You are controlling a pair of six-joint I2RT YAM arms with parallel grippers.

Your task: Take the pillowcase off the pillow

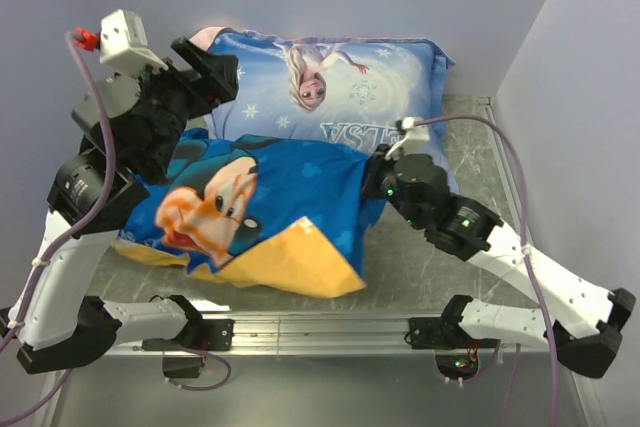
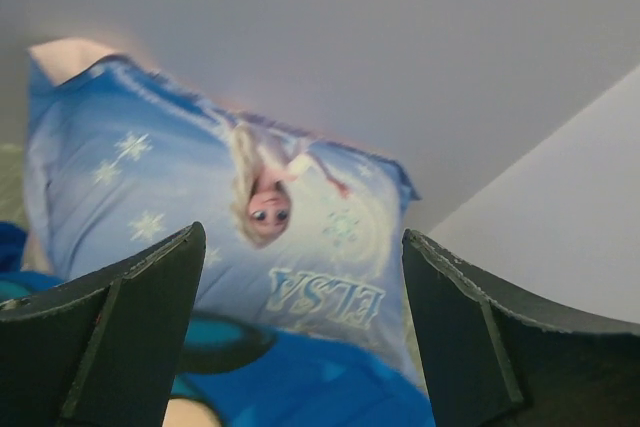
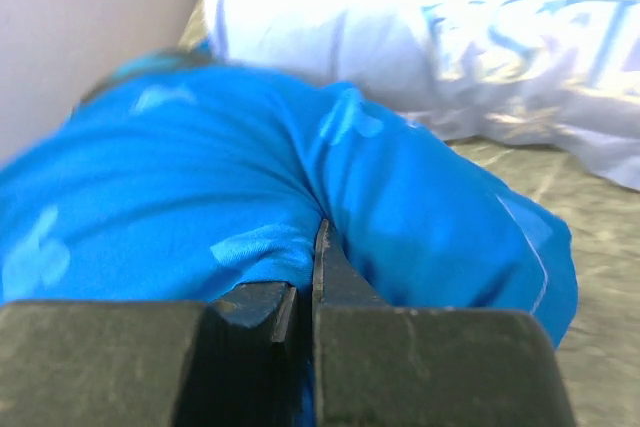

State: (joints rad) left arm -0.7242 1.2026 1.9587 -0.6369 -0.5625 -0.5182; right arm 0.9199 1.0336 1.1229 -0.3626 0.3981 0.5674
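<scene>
The pillowcase (image 1: pixel 270 202) lies in the middle of the table, blue Mickey face up, with a yellow-orange flap at its near edge. It looks limp and empty; no white pillow shows in it. My right gripper (image 1: pixel 375 182) is shut on a fold of blue fabric at the pillowcase's right end; in the right wrist view the gripper (image 3: pixel 315 247) pinches the pillowcase (image 3: pixel 200 197). My left gripper (image 1: pixel 215 67) is open and empty, raised above the pillowcase's far left corner. In the left wrist view the gripper (image 2: pixel 303 237) frames the pillowcase (image 2: pixel 320 387) low down.
A light blue Elsa-print pillow (image 1: pixel 340 87) lies at the back against the wall, touching the pillowcase's far edge; it also shows in the left wrist view (image 2: pixel 200 207) and the right wrist view (image 3: pixel 480 57). Walls close the back and right. Grey tabletop (image 1: pixel 480 157) shows at the right.
</scene>
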